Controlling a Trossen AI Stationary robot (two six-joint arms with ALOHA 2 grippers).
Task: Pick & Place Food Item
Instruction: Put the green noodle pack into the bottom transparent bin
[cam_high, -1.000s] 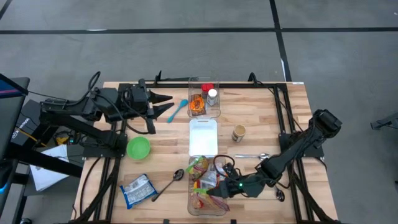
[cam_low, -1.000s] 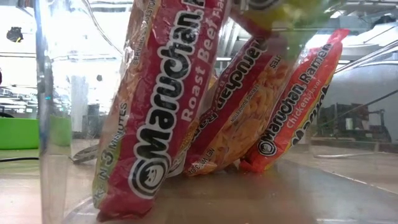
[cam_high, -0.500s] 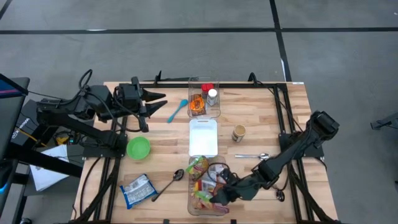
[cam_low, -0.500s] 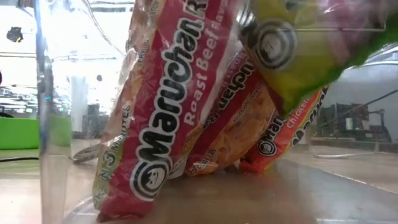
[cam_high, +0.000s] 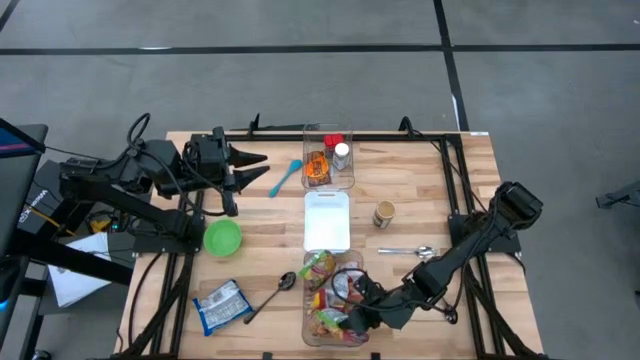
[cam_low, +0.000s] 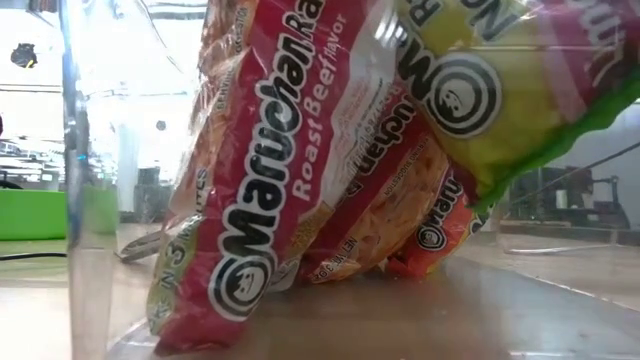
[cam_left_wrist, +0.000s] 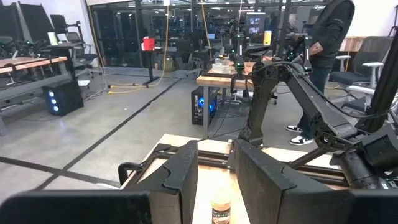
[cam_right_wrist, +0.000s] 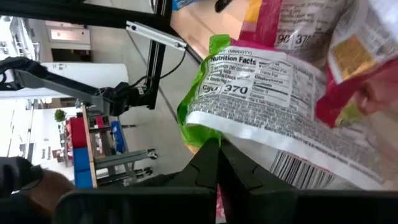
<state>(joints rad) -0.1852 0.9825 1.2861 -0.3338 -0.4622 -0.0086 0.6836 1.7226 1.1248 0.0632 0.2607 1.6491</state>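
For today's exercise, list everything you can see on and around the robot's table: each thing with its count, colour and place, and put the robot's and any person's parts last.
Near clear bin: one, table's near edge, holding ramen packets.
Ramen packets: at least four, red, orange and green, in that bin.
Far clear bin: one, far edge, holding jars.
White lid: one, centre.
Green bowl: one, left side.
Blue spatula: one, left of far bin.
Small jar: one, right of lid.
Metal spoon: one, right side.
Dark spoon: one, left of near bin.
Snack bag: one, blue-white, near-left.
Left gripper: raised, far-left, empty.
Right gripper: in near bin, shut on green packet.
Person: one, dark top, behind table.
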